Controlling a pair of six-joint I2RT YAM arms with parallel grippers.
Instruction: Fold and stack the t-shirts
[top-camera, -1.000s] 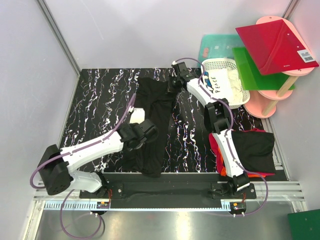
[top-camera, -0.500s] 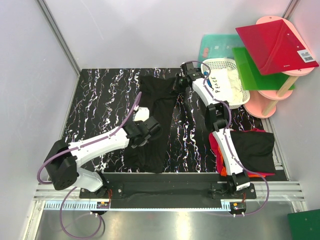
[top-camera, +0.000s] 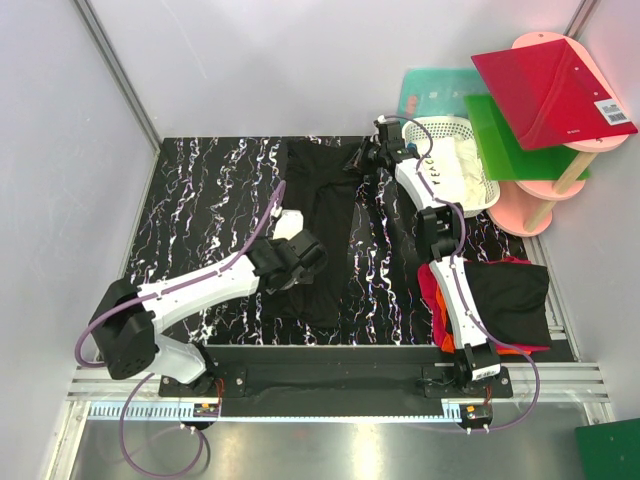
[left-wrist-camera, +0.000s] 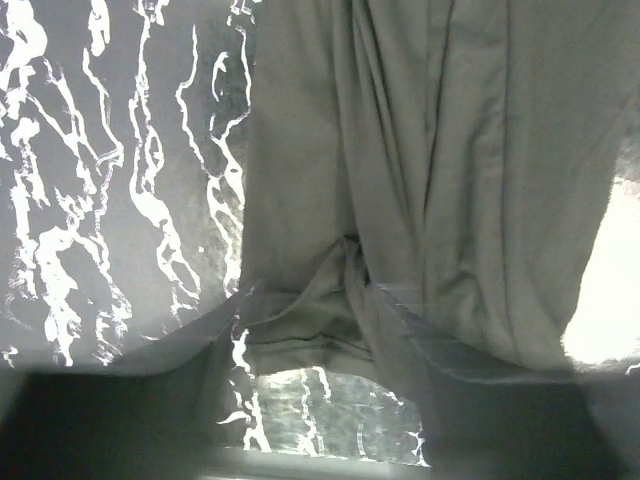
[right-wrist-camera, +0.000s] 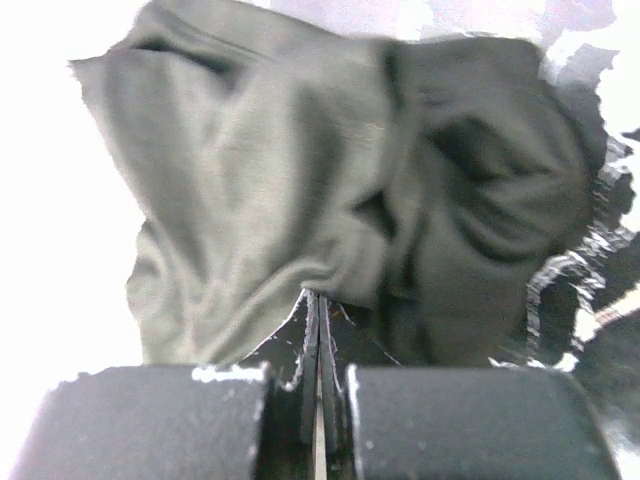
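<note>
A black t-shirt (top-camera: 318, 215) lies stretched in a long strip from the table's back edge toward the front. My right gripper (top-camera: 366, 160) is at the shirt's far end, shut on a pinch of its cloth (right-wrist-camera: 300, 200), with the jaws pressed together (right-wrist-camera: 318, 300). My left gripper (top-camera: 303, 262) hovers over the shirt's near part. In the left wrist view its jaws stand apart (left-wrist-camera: 320, 425); the shirt's hem (left-wrist-camera: 300, 340) hangs just ahead of them and bare table shows between them. A folded stack of t-shirts (top-camera: 505, 295), black over red and orange, sits at the front right.
A white lattice basket (top-camera: 478, 185) holding a white lettered cloth stands at the back right, close to the right arm. Red (top-camera: 550, 90) and green (top-camera: 515, 140) boards rest on a pink stand beyond it. A rail (top-camera: 330, 365) bounds the marbled table (top-camera: 200, 200) in front.
The right gripper has pulled the shirt's far end back and to the right, stretching it straighter. The left gripper has opened and let go of the cloth.
</note>
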